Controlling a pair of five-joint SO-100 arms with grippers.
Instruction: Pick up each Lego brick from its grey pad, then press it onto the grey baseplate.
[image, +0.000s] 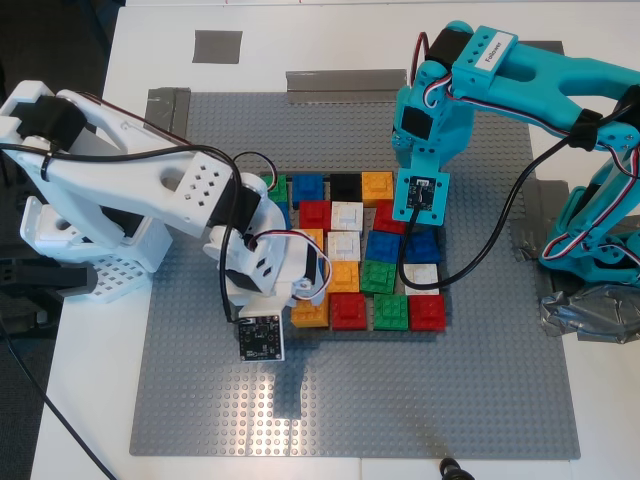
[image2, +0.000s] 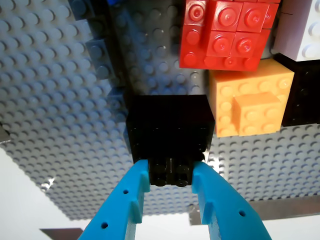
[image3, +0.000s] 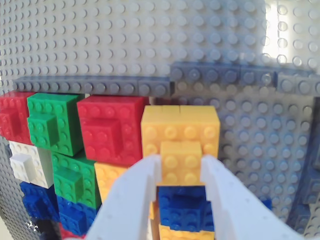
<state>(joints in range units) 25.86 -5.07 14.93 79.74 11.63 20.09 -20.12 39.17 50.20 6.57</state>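
Observation:
The grey baseplate (image: 350, 400) carries a block of coloured bricks inside a low dark-grey frame (image3: 90, 85). My first gripper (image2: 171, 175), on the teal arm (image: 430, 130), is shut on the top knob of a black brick (image2: 170, 125) that sits on the plate beside an orange brick (image2: 250, 102). The teal arm hides this black brick in the exterior view. My second gripper (image3: 181, 162), on the white arm (image: 300, 297), is shut on the knob of an orange brick (image3: 180, 130) at the block's corner (image: 310, 315). One grey pad (image: 217, 46) lies bare on the white table.
Red (image: 348, 312), green (image: 390, 312), blue (image: 307, 187) and white (image: 347, 215) bricks fill the block, along with another black brick (image: 345, 186). A grey tape strip (image: 345, 85) lies at the plate's far edge. Crumpled tape (image: 590, 315) sits at the teal arm's base.

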